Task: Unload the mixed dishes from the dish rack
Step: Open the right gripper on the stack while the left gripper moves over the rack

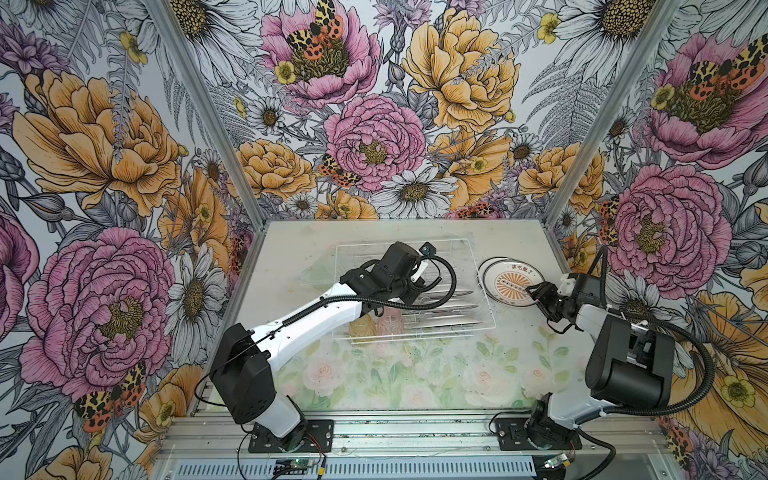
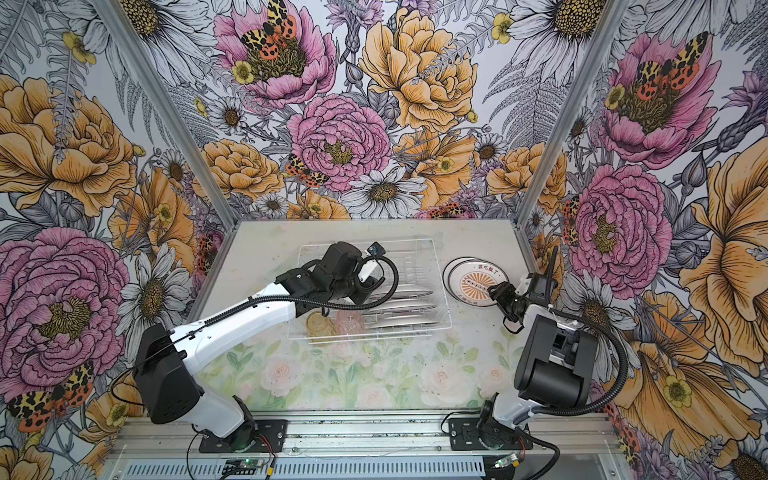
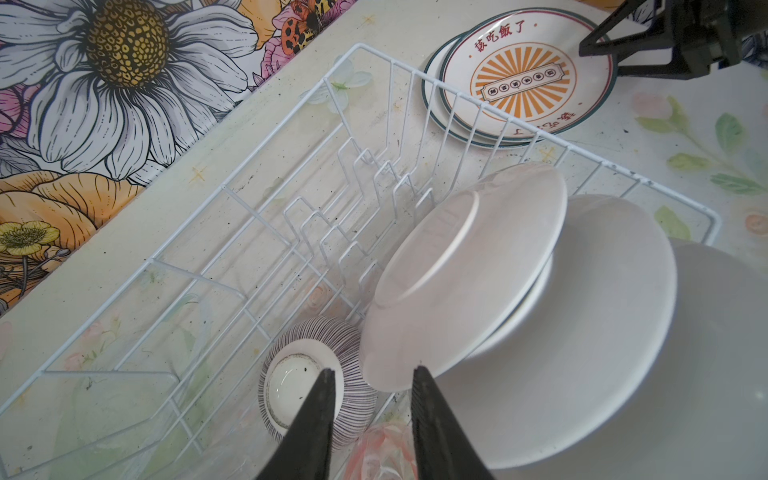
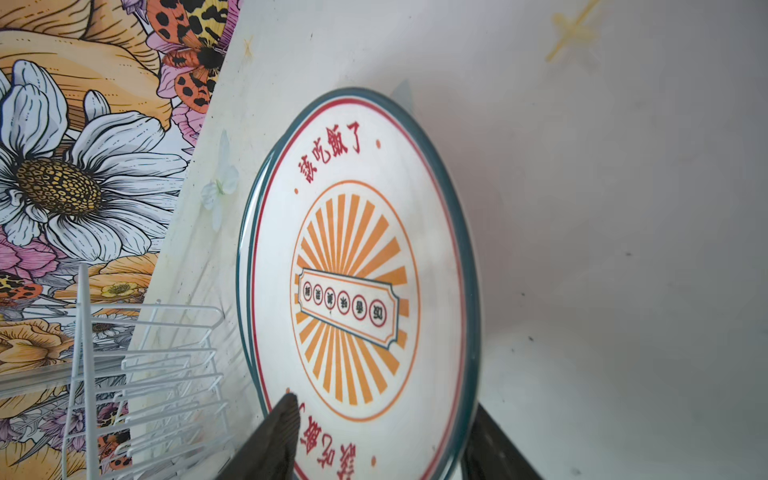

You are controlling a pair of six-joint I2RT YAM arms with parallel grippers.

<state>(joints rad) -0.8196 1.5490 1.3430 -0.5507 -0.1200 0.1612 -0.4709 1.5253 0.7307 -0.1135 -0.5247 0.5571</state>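
The big white wire dish rack [image 1: 482, 282] sits in the middle of the pale flowery surface [image 1: 415, 374] in both top views, with its long side running left to right. Three white plates [image 1: 449, 308] stand on their edges in its right half. From above they look like thin lines running left to right.

A yellow bumpy tumbler [image 2: 318, 324] and a pink bumpy tumbler [image 2: 351, 323] sit side by side in the rack's lower left corner. A grey-striped bowl [image 3: 286, 340] lies in the rack with its white foot turned toward the left wrist camera. The left gripper [image 3: 372, 372] hangs above it, its jaws a little apart and holding nothing.

Right of the rack, a round white plate with orange sun rays [image 1: 509, 282] is tilted over a green-rimmed plate [image 3: 431, 95]. The right gripper [image 1: 535, 293] is at the lower right rim, jaws apart — one finger over the top plate's face, one outside the rim.
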